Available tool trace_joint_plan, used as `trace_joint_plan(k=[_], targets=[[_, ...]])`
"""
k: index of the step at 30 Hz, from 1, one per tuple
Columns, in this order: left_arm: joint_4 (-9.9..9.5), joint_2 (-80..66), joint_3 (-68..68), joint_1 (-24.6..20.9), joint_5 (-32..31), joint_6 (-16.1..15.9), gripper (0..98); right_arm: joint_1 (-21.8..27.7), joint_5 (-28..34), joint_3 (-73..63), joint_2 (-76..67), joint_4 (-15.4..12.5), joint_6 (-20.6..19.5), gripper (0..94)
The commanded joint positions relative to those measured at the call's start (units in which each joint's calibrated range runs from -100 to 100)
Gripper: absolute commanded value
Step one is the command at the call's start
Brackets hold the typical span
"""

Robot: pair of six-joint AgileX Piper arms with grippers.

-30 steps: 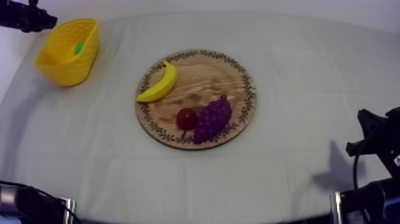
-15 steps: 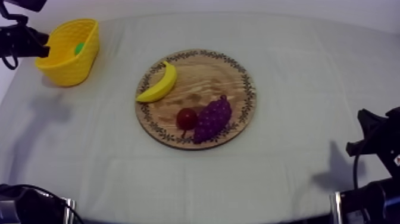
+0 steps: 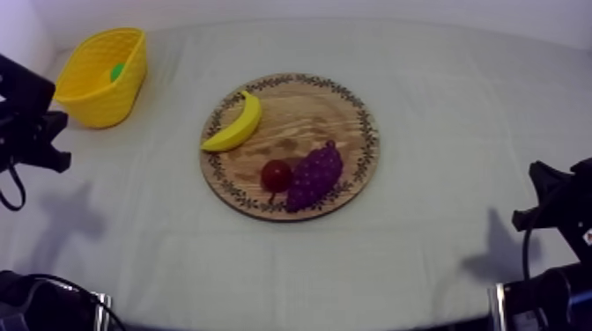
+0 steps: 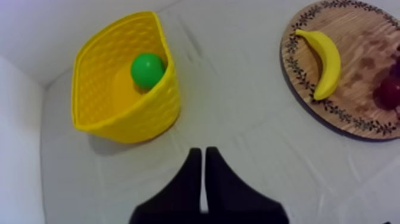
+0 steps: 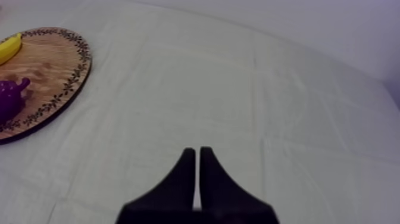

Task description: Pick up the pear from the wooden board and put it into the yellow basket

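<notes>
Inside the yellow basket [image 4: 128, 113]: the pear [image 4: 147, 70] is found lying against the inner wall (a round green top is what can be made out), with nothing gripping it.
Wooden board [image 3: 299, 110]: a banana [image 3: 236, 123], a bunch of grapes [image 3: 315, 174] and a small red fruit [image 3: 276, 175] are carried on it; grapes and red fruit are touching, and the banana is set apart near the rim.
Progress: the placing is judged done, since the pear is in the basket and off the board; at most, a return of the arm to rest is left.
Left gripper [image 4: 199, 152]: its fingers are pressed together into a narrow wedge with nothing held; it is poised over bare cloth [image 4: 238, 119], near the basket but clear of it.
Right gripper [image 5: 196, 152]: it is likewise closed to a narrow wedge on nothing, parked low at the right side, well apart from the board.
Obstacles: none is seen on the cloth around either gripper; the basket's wall is the nearest thing to the left gripper and could be nudged by a careless swing.
</notes>
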Motion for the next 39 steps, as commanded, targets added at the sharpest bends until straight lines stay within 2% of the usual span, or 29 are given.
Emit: trace_joint_plan(k=[1, 5, 9, 15, 21, 24, 30, 39], targets=[[0.29, -7.68, 4.22, 0.03, 0.25, -0.71, 0.1, -0.02, 0.01, 0.0, -0.02, -0.01, -0.04, 0.4], [0.25, -16.84, 11.27, 0.04, 0.57, -1.4, 0.1, -0.02, 0.01, 0.0, -0.02, -0.01, -0.03, 0.4], [-0.82, -25.42, 18.01, 0.09, 1.18, -0.68, 0.1, -0.02, 0.01, 0.0, -0.02, -0.01, -0.02, 0.4], [-2.88, -35.51, 22.99, 1.24, 5.45, 0.6, 0.0, -0.02, 0.01, 0.0, -0.02, -0.01, -0.02, 0.4], [-4.24, -43.02, 24.34, 1.51, 10.22, 0.26, 0.4, -0.02, 0.01, 0.0, -0.02, -0.01, -0.03, 0.4], [-4.65, -44.9, 24.75, 1.56, 10.82, 1.51, 0.1, -0.02, 0.01, 0.0, -0.02, -0.01, -0.04, 0.4], [-5.35, -45.76, 26.33, 1.74, 8.4, 6.48, 0.0, -0.02, 0.01, 0.0, -0.02, -0.01, -0.04, 0.4], [-5.49, -45.87, 26.68, 1.77, 7.82, 7.81, 0.0, -0.02, 0.01, 0.0, -0.02, -0.01, -0.04, 0.4]])
